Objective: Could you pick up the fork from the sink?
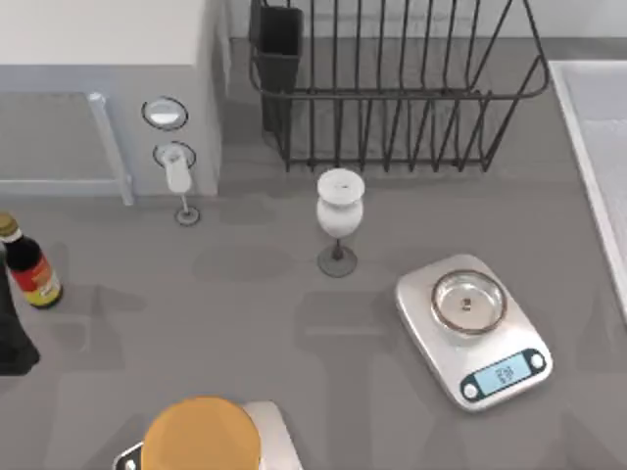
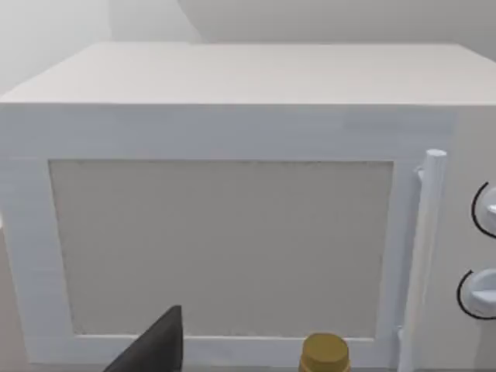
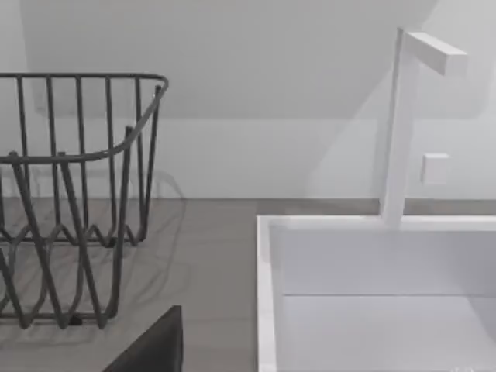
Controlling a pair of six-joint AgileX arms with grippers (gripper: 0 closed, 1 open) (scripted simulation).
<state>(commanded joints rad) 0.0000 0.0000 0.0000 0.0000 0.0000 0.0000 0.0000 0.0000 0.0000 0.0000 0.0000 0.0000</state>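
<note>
The fork is out of view. The sink (image 1: 586,137) is a pale grey basin with a whitish rim at the table's right edge. In the right wrist view the sink (image 3: 267,310) lies just ahead, with a white faucet (image 3: 399,124) at its back. A dark part of my right gripper (image 3: 155,350) shows low in that view, short of the sink's near corner. My left gripper (image 2: 153,350) faces the white microwave (image 2: 232,232) at the table's left. A dark piece of the left arm (image 1: 10,338) shows at the left edge.
A black wire dish rack (image 1: 392,88) stands at the back, left of the sink. A white wine glass (image 1: 339,211) and a silver kitchen scale (image 1: 472,328) stand mid-table. A sauce bottle (image 1: 29,266) stands front of the microwave (image 1: 108,39). An orange disc (image 1: 202,436) lies at the front.
</note>
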